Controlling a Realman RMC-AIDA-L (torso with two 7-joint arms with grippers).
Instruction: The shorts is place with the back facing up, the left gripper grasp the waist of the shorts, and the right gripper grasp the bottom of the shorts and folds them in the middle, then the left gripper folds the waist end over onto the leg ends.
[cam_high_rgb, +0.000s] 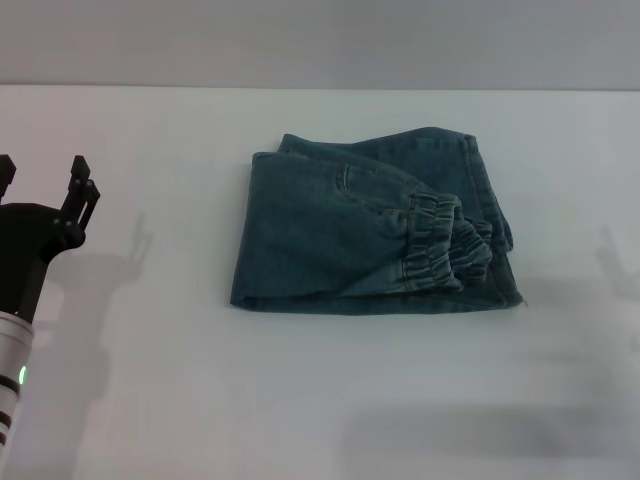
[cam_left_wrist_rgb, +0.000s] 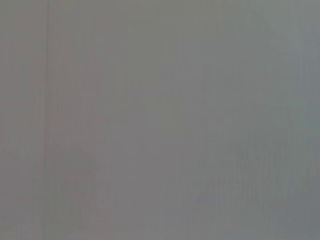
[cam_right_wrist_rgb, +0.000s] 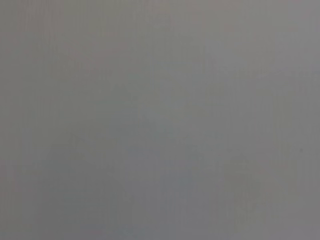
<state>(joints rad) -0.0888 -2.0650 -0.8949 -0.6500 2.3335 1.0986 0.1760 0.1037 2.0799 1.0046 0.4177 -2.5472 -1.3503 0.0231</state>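
In the head view the blue-green denim shorts (cam_high_rgb: 345, 235) lie on the white table (cam_high_rgb: 150, 400) as a compact, roughly square folded bundle. The ruched waistband (cam_high_rgb: 440, 248) rests on top, toward the right side of the bundle. A straight denim edge (cam_high_rgb: 497, 215) shows just beyond the waistband on the right. My left gripper (cam_high_rgb: 43, 182) hovers at the far left, well apart from the shorts, open with nothing between its black prongs. The right gripper is out of view. Both wrist views show only plain grey surface.
The white table spreads wide on all sides of the shorts. A grey wall (cam_high_rgb: 320, 40) rises behind its far edge. Faint shadows fall on the table at the far right and along the front.
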